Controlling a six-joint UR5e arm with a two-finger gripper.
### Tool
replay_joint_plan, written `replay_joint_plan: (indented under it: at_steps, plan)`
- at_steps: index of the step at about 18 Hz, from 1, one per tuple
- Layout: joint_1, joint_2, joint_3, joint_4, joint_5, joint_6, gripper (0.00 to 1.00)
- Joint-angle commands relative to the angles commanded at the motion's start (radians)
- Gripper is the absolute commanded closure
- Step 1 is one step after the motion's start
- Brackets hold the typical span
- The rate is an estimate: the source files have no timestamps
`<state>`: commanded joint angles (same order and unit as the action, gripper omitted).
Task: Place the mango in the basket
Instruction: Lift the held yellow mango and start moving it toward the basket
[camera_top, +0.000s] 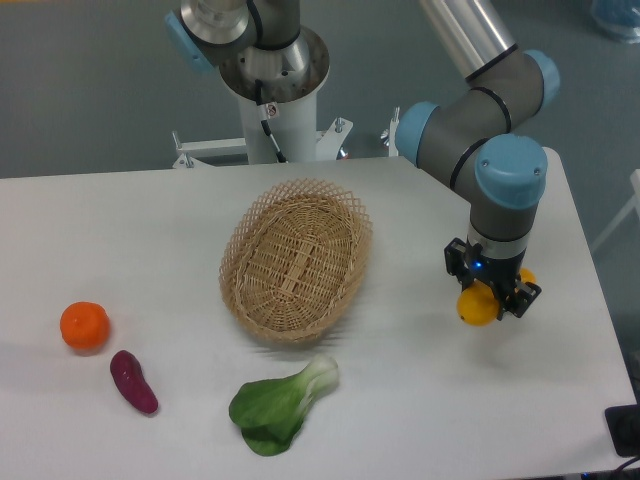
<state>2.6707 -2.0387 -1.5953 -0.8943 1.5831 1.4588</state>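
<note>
Arm: UR5e, reaching down over the right part of the white table (150, 220).
Gripper (488, 298): pointed downward, jaws clenched on the mango, one finger at each side of the fruit.
Mango (477, 306): yellow-orange, held between the fingers, well to the right of the basket; lifted clear of the tabletop.
Basket (297, 259): oval wicker, open-lattice rim, at mid-table, nothing inside.
Other produce: orange citrus fruit (84, 326) and purple eggplant (133, 381) at far left; bok choy (282, 404) just in front of the basket, near its rim.
Step in hand: grasp apparently made; transfer to the basket not yet done.
Next move: likely any further lift needed to pass the flared rim, travel leftward to above the basket's hollow, then lowering and release.
</note>
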Motion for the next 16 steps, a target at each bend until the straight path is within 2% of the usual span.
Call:
replay_joint_plan:
  at_steps: [9, 16]
  plan:
    - [-0.02, 0.006, 0.003, 0.0, 0.002, -0.04, 0.54]
    - [-0.054, 0.012, 0.003, -0.002, -0.005, -0.139, 0.54]
